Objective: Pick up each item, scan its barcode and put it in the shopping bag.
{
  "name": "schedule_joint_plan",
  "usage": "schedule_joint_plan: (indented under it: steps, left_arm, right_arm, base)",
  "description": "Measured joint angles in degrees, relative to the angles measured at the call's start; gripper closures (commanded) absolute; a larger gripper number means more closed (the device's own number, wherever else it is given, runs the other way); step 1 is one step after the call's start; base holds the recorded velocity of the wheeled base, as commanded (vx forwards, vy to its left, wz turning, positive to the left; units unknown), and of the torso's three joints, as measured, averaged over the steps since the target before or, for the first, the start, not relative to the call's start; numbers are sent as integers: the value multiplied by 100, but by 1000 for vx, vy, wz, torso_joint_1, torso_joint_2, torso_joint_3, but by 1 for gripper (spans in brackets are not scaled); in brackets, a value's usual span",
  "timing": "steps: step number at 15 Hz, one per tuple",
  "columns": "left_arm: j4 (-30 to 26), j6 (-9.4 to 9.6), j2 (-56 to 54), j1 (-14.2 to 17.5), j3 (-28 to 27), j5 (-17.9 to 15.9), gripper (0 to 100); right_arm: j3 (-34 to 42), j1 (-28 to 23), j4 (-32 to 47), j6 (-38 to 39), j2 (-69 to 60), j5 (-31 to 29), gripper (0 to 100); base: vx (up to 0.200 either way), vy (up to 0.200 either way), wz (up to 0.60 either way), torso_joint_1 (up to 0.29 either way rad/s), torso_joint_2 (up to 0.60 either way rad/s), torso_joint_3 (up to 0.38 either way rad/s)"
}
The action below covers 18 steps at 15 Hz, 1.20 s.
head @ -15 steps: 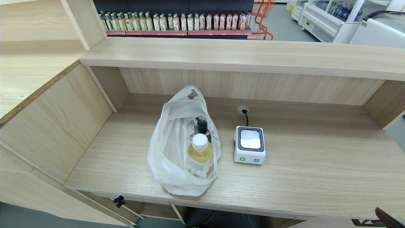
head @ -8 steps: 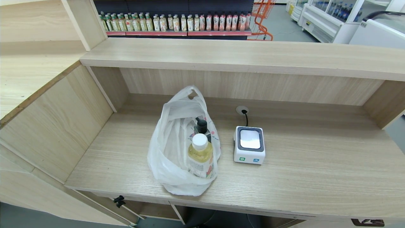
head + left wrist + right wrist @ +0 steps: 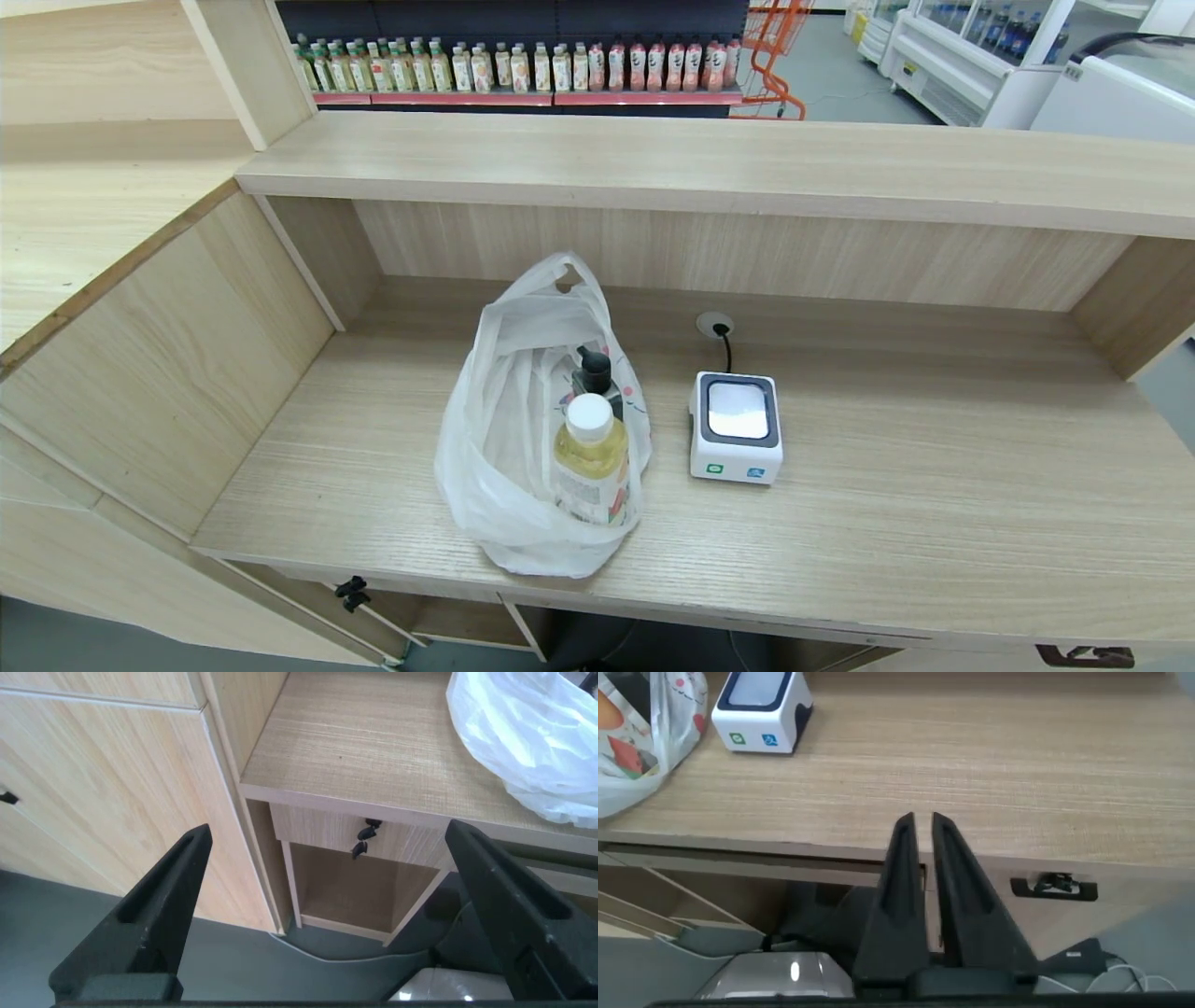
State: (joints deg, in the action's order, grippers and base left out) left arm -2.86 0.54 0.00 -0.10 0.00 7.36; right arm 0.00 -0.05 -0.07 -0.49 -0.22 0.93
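Fingers [image 3: 159,915] of the left gripper [image 3: 329,835] stand wide apart with nothing between them. The gripper hangs in front of the desk [image 3: 374,737], higher than its top and near its left corner, facing a small dark handle [image 3: 364,838] under the top. The right gripper [image 3: 923,819] has its two fingers drawn close together, holding nothing. It also sits higher than the desk's top, off to the right of the scanner [image 3: 757,709].

On the desk the white plastic shopping bag [image 3: 509,439] stands open, handles up. Inside it, a bottle of yellow liquid with a white cap [image 3: 591,448] stands upright at the front, and a dark pump-top bottle [image 3: 595,369] stands just behind it. The scanner, a small white box with a dark-framed window on top, sits just beside the bag on its right, apart from it. A black cable [image 3: 727,353] runs from the scanner's back to a round hole in the desk.
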Motion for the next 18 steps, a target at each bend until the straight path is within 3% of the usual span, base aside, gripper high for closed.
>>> schedule_joint_plan:
  steps: [4,9,18]
  left_arm:
    - [-2,0,0,5,0,0,0]
    - [-2,28,5,-6,0,-6,0]
    - [-2,6,2,0,0,0,0]
  right_arm:
    - [0,0,0,-2,-2,0,100]
    - [-5,-5,-9,-2,0,7,100]
    - [-2,0,0,-2,1,0,100]
  base:
    - [0,0,0,0,0,0]
    - [200,-200,0,0,-2,1]
    - [0,0,0,0,0,0]
